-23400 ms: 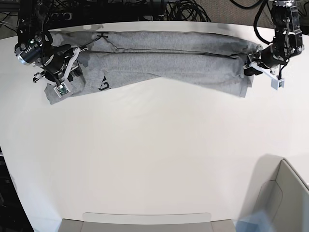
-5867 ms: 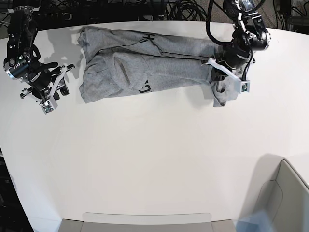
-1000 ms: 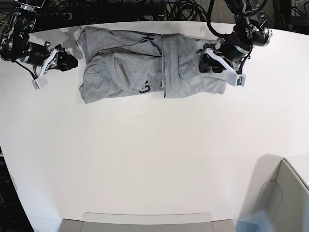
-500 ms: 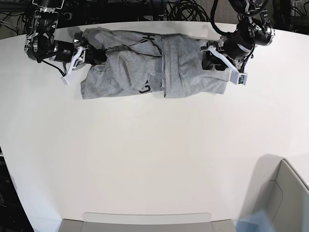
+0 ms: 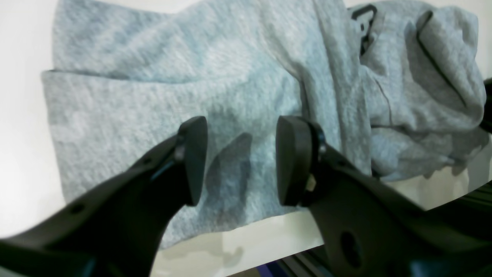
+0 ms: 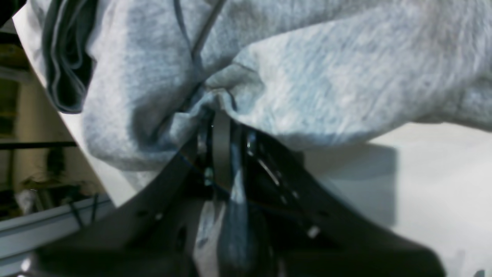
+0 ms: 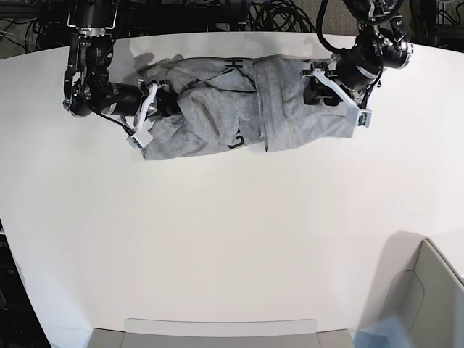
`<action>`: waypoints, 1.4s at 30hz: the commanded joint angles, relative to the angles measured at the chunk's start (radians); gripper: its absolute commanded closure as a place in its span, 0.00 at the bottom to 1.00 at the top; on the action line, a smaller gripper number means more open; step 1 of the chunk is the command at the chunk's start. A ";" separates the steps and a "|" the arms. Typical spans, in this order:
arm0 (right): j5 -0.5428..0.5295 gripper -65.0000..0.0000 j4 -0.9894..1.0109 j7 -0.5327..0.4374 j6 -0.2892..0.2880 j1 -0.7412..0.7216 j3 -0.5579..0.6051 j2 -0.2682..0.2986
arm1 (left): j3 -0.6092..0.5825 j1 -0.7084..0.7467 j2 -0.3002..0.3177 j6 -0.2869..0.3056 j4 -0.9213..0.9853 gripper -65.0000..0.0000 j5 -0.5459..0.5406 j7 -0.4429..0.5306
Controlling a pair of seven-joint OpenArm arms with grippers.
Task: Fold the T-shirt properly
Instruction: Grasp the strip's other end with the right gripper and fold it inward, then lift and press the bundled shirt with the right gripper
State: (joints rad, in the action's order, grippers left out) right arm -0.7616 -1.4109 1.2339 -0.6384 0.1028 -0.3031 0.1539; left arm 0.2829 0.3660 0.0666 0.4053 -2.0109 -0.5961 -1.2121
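Observation:
The heather-grey T-shirt (image 7: 217, 116) lies bunched lengthwise at the back of the white table (image 7: 232, 232), with its right end folded over the middle. Black lettering (image 7: 235, 140) shows at the fold. My right gripper (image 7: 165, 101), on the base view's left, is shut on the shirt's left end; in the right wrist view the fabric (image 6: 326, 69) puckers into the closed gripper (image 6: 219, 119). My left gripper (image 7: 317, 85) is open and empty over the folded right part. In the left wrist view this gripper (image 5: 240, 157) hovers over flat cloth (image 5: 153, 96).
A grey bin (image 7: 428, 290) stands at the front right corner. A flat grey tray (image 7: 217, 330) lies at the table's front edge. Black cables (image 7: 275, 14) hang behind the back edge. The table edge (image 5: 269, 227) lies just beyond the cloth in the left wrist view.
My right gripper has moved right with the shirt's left end, pulling it toward the middle and bunching the cloth. The whole shirt has shifted slightly right. My left gripper has barely moved.

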 commanded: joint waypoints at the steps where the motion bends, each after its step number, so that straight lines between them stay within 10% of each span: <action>1: 0.126 1.00 0.002 0.036 0.001 -0.024 -0.008 0.014 | 0.005 -0.002 0.003 0.004 -0.015 0.56 -0.014 0.008; 11: 0.373 1.00 0.111 -0.084 0.005 -0.277 -0.066 0.112 | 0.006 -0.008 0.003 0.004 -0.015 0.56 -0.014 0.008; 19: 0.380 1.00 0.088 -0.173 0.133 -0.349 -0.075 0.198 | 0.008 -0.006 0.003 0.004 -0.015 0.56 -0.014 0.008; 31: 0.612 1.00 -0.477 -0.170 0.326 -0.179 0.335 0.118 | 0.028 -0.003 0.032 0.004 -0.015 0.56 -0.014 0.007; 42: 1.068 1.00 -0.651 -0.173 0.331 -0.015 0.799 -0.029 | 0.223 -0.005 0.031 0.004 -0.015 0.56 -0.014 0.005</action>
State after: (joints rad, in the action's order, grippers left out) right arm 0.2970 -2.0434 1.0817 -0.3130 0.0963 0.4892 0.1322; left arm 0.5014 0.3630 0.0891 0.4053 -2.0109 -0.5953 -1.2201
